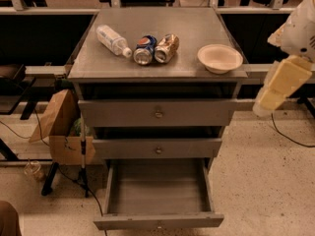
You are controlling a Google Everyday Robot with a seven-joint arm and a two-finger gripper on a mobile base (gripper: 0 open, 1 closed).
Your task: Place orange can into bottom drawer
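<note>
Approach step, seemingly, with orange can (pixel 166 48) lying sideways at 12 o'clock on the worktop (pixel 197 26), touching the blue can (pixel 144 49), bottom drawer (pixel 157 221) open at 6, gripper (pixel 271 95) off at 3, spread fully open; next, probably reaching toward 11 past the bowl (pixel 220 58).
</note>
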